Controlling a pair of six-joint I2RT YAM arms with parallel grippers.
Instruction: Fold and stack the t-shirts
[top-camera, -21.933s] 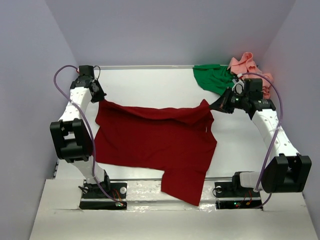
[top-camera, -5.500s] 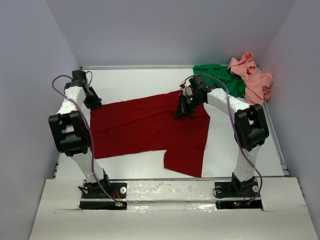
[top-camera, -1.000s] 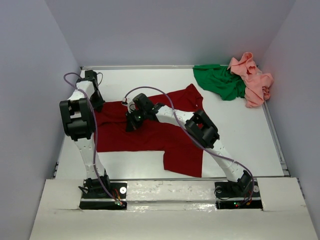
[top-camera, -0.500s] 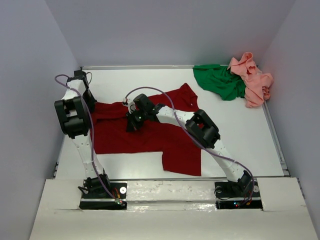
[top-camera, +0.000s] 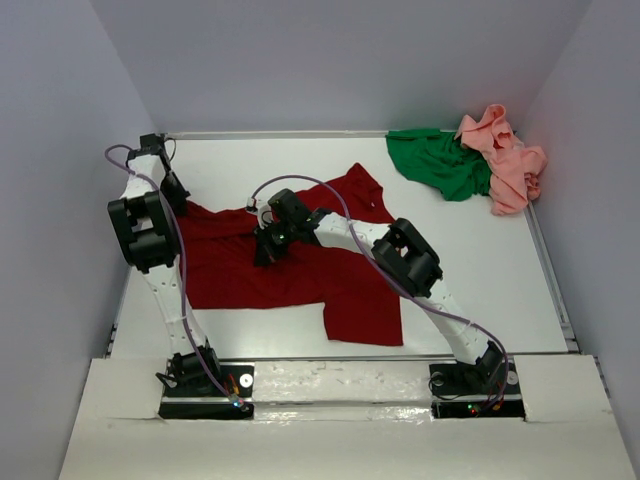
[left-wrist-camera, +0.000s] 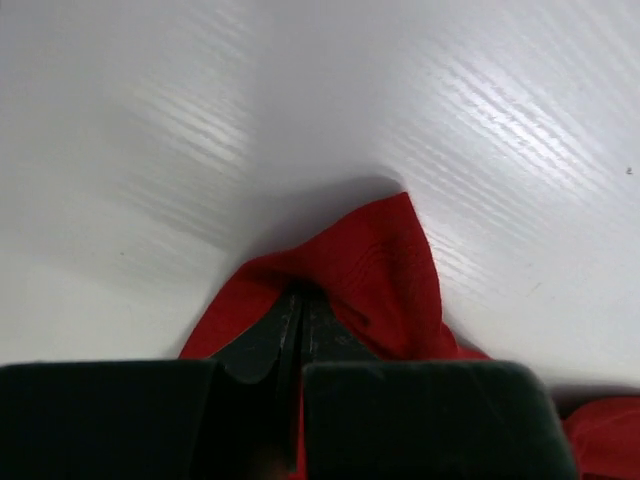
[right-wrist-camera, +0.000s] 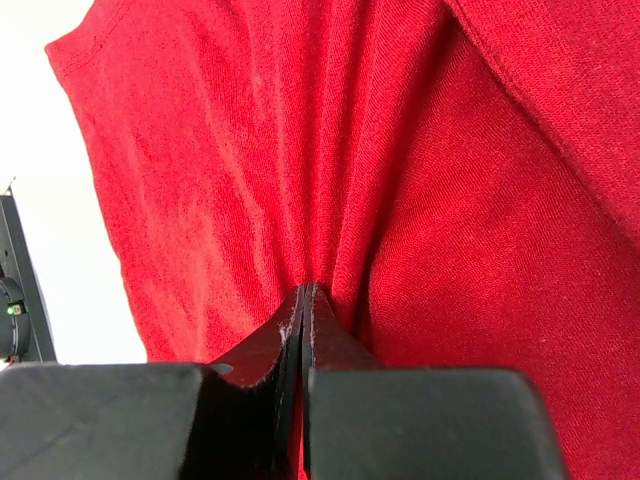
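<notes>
As right tool (right-wrist-camera: 303, 292) pinches dark red t-shirt (top-camera: 300, 278), left tool (left-wrist-camera: 300, 297) likewise

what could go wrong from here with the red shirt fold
The right gripper pinches gathered pleats mid-cloth on the dark red t-shirt, so pulling may leave a bunched, crooked fold. The left gripper holds only a small peak at the shirt's edge, which could slip free.

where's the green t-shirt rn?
Top view: the green t-shirt lies crumpled at the far right of the table, against the pink t-shirt.
</notes>
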